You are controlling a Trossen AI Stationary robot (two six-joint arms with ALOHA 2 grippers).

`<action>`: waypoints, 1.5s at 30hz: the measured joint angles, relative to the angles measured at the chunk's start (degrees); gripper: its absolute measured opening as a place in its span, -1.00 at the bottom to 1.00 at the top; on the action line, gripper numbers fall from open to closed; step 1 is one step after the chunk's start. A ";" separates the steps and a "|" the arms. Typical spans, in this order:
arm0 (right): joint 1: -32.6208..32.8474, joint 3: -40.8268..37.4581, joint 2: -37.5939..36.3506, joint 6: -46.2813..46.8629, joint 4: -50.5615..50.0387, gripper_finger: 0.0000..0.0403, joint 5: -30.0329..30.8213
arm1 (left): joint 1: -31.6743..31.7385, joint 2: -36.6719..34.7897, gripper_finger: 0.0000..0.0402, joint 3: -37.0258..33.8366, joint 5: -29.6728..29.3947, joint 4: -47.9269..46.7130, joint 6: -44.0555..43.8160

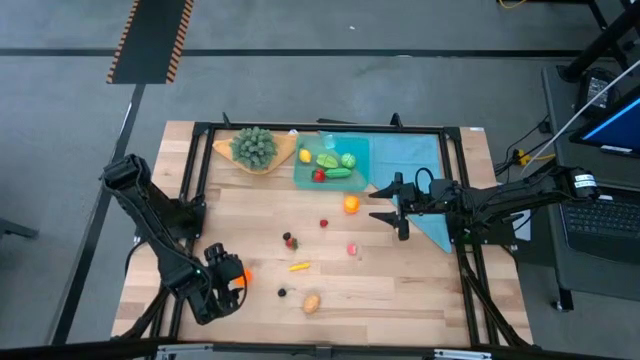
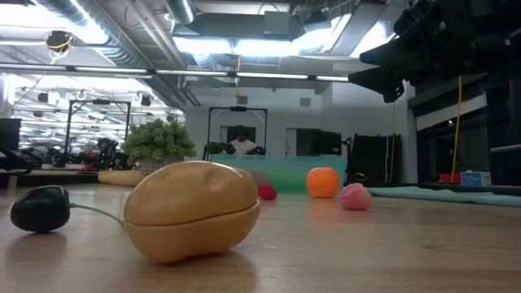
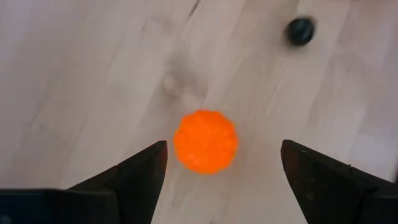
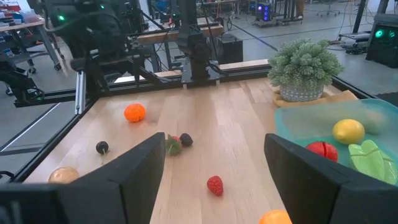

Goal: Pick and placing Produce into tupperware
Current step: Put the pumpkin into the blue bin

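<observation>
- Nearest the front edge of the table (image 1: 400, 300), at about 7 o'clock in the high view, the left gripper (image 1: 228, 282) hangs over an orange ball-shaped fruit (image 3: 205, 140). Its fingers (image 3: 134, 174) are spread wide, one either side of the fruit, neither touching it.
- Step in hand, as judged: grasping this fruit. To do it well, lower until the fingers flank its widest part, keep it centred, then close gently; being round, it may roll away if one finger arrives first.
- Just beyond, at 6 o'clock, lie a tan potato (image 1: 312, 302) and a small dark berry (image 1: 283, 293), clear of the grasp.
- Mid-table: a yellow-orange piece (image 1: 299, 266), a strawberry (image 1: 324, 223), a pink piece (image 1: 352, 248) and an orange (image 1: 351, 204).
- At 3 o'clock the right gripper (image 1: 396, 212) waits above the table, fingers spread, holding nothing.
- Farthest, at 12 o'clock, the tupperware (image 1: 362, 150) holds a lemon (image 1: 305, 155), red and green pieces. It lies well away from the left gripper, so a long carry follows.
</observation>
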 joint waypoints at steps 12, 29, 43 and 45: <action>0.00 0.00 0.00 0.00 0.00 0.37 0.00 | 0.72 0.00 0.53 -7.35 1.04 10.53 0.06; 0.00 0.00 0.00 -0.10 -0.01 0.37 -0.01 | 3.74 0.00 0.53 -12.53 3.92 16.04 0.10; 0.00 0.00 0.00 -0.22 -0.02 0.37 -0.01 | 6.03 0.02 0.52 -15.05 6.98 19.09 2.07; 0.00 0.00 0.00 -0.22 -0.04 0.37 0.00 | 6.16 0.03 0.52 -15.35 7.11 19.69 2.09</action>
